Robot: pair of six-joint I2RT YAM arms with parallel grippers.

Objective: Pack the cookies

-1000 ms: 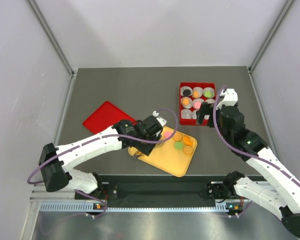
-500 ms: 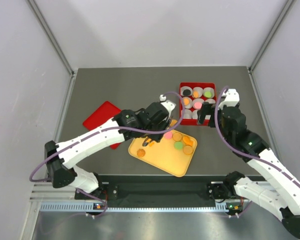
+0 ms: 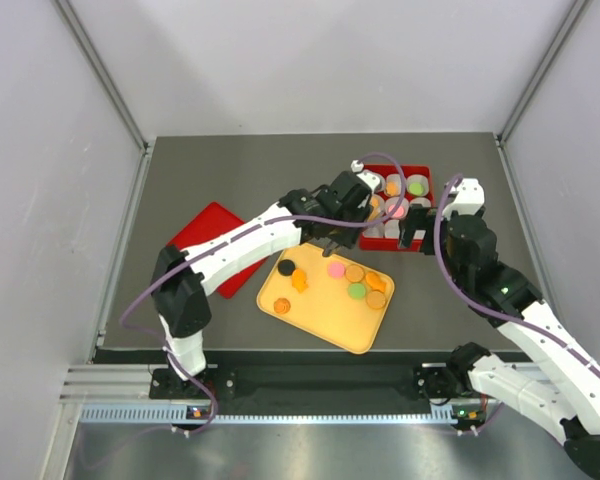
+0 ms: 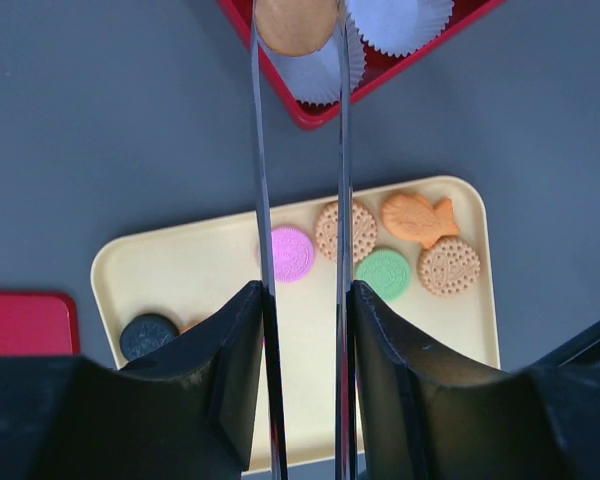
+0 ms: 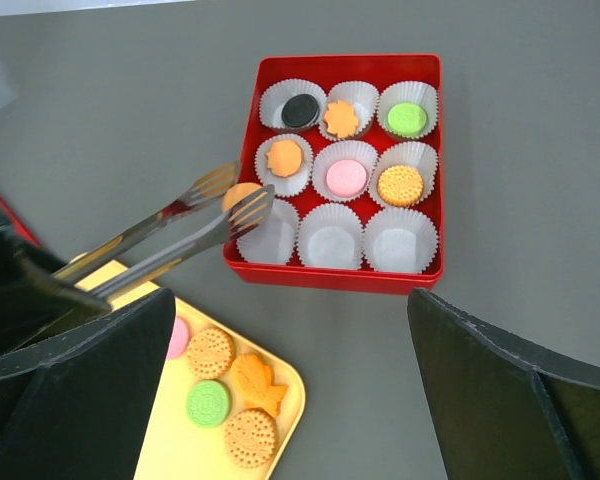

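My left gripper [image 3: 342,205] is shut on metal tongs [image 4: 262,200], and the tongs pinch a round orange cookie [image 4: 295,25] over the near-left paper cup of the red box [image 5: 340,278]. The pinched cookie also shows in the right wrist view [image 5: 242,194]. Six cups hold cookies, and the two other near cups [image 5: 330,237] are empty. More cookies lie on the yellow tray [image 4: 180,270]: pink [image 4: 291,253], green [image 4: 384,273], black [image 4: 148,336], an orange fish [image 4: 416,218] and round orange ones. My right gripper [image 5: 290,300] is open and empty, just near of the box.
A red lid [image 3: 205,245] lies flat at the left of the tray. The box [image 3: 396,168] sits at the back right of the dark table, with grey walls on three sides. My left arm stretches across the table above the tray's far edge.
My left gripper moved up and to the right from the tray to the box, carrying the orange cookie in the tongs. The right arm barely moved.
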